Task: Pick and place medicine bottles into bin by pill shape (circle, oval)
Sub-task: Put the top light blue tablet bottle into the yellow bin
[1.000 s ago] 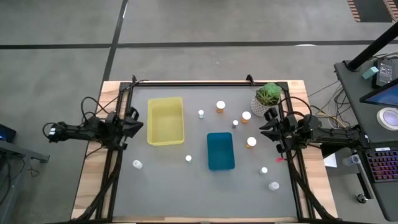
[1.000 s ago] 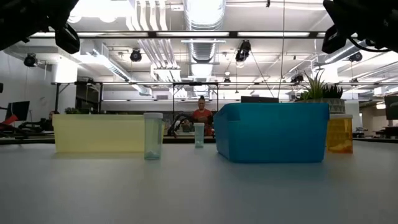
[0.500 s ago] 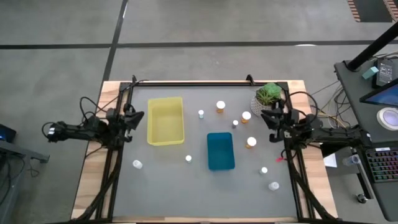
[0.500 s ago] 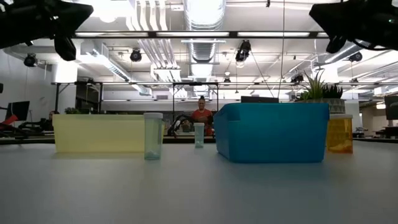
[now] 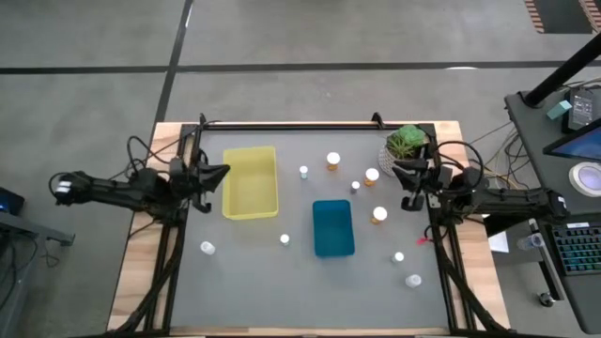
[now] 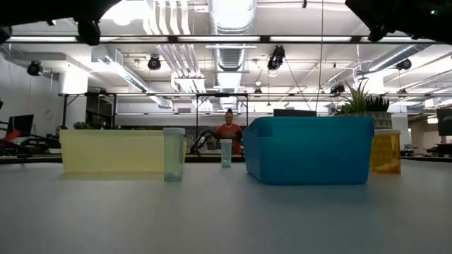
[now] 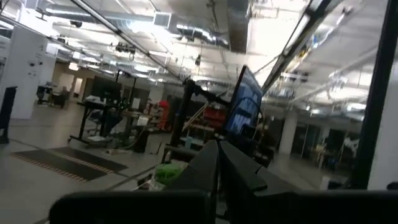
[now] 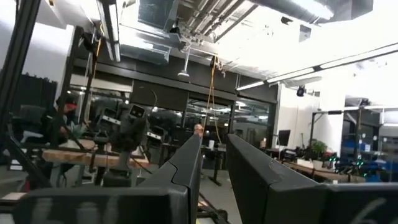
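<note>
The left gripper (image 5: pixel 218 173) hangs above the table's left edge, its tip just at the left wall of the yellow bin (image 5: pixel 250 182); in its wrist view the two fingers (image 7: pixel 205 171) lie pressed together with nothing between them. The right gripper (image 5: pixel 402 173) hangs over the right edge, just below the plant (image 5: pixel 406 143); its wrist view shows the fingers (image 8: pixel 186 163) a narrow gap apart, holding nothing. None of the bottles is in a bin; all stand on the grey table (image 5: pixel 244 272). Nearest the right gripper are an orange bottle (image 5: pixel 372 176) just to its left and a small white one (image 5: pixel 355 186) beside that. Another orange bottle (image 5: pixel 378 215) stands a little nearer the front than this gripper, between it and the blue bin (image 5: pixel 332 227). A third orange bottle (image 5: pixel 332 161) stands farther left, behind the blue bin, and a white bottle (image 5: pixel 303 172) stands toward the back, between the two bins. Two more white bottles (image 5: pixel 398 256) (image 5: pixel 413 280) stand well in front of the right gripper near the right edge. On the left gripper's side, a clear bottle (image 5: pixel 207 248) stands well in front of it, and a white-capped one (image 5: pixel 284 239) stands just left of the blue bin's front corner. In the low view both arms show only as dark shapes at the top corners, and a person (image 6: pixel 228 130) sits far behind the table.
</note>
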You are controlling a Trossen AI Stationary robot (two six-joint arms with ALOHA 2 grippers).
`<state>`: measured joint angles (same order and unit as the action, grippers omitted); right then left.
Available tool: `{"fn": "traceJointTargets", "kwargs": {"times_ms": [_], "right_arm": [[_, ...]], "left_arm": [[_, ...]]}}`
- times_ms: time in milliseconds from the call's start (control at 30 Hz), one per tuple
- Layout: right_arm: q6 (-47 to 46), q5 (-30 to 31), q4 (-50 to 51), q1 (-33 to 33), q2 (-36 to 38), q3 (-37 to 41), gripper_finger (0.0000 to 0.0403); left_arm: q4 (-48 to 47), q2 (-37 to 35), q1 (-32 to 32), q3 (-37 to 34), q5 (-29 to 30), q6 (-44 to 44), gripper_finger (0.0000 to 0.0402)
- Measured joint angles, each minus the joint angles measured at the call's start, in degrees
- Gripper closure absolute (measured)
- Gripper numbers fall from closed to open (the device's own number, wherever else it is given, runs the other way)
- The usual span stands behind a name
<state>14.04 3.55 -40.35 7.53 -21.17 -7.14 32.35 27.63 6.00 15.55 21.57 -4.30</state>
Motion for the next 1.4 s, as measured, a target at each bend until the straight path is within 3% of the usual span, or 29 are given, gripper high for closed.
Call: {"fn": "traceJointTargets", "kwargs": {"times_ms": [333, 767, 1167, 1400], "right_arm": [[3.6, -1.0, -2.5, 0.0, 0.1, 0.0, 0.0335], [4.0, -0.9, -1.9, 0.0, 0.1, -0.1, 0.0335], [4.0, -0.5, -1.9, 0.0, 0.1, -0.1, 0.0335], [4.1, -0.5, -1.9, 0.0, 0.1, -0.1, 0.0335]], "left_arm": [[-5.3, 18.9, -0.4, 14.6, 0.2, 0.6, 0.0401], [-31.3, 41.8, -3.7, 38.8, -0.8, 0.2, 0.0401], [-60.6, 60.1, -12.8, 60.2, -9.4, 1.6, 0.0401], [-64.0, 69.7, -18.9, 64.8, -14.6, 4.3, 0.0401]]}}
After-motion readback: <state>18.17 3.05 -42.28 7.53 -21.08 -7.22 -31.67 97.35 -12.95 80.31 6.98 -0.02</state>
